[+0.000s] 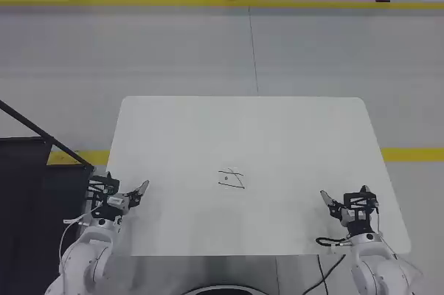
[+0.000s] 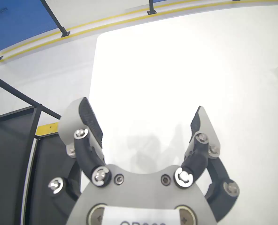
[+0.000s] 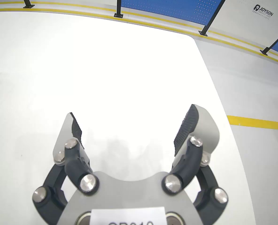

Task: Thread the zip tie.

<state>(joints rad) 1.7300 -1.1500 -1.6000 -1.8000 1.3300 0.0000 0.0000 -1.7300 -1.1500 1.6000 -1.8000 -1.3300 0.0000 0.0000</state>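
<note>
Thin black zip tie (image 1: pixel 231 179) at centre of white table (image 1: pixel 296 140), well apart from left gripper (image 1: pixel 123 189) at lower left and right gripper (image 1: pixel 346 196) at lower right, both spread apart, empty.

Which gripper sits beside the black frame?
The left gripper; the black frame stands right beside it, while the right gripper is far from it.

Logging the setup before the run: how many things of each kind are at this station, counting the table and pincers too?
Zip tie: 1
Pincers: 2, the left pincer and the right pincer, both open
Table: 1
Total: 4
</note>
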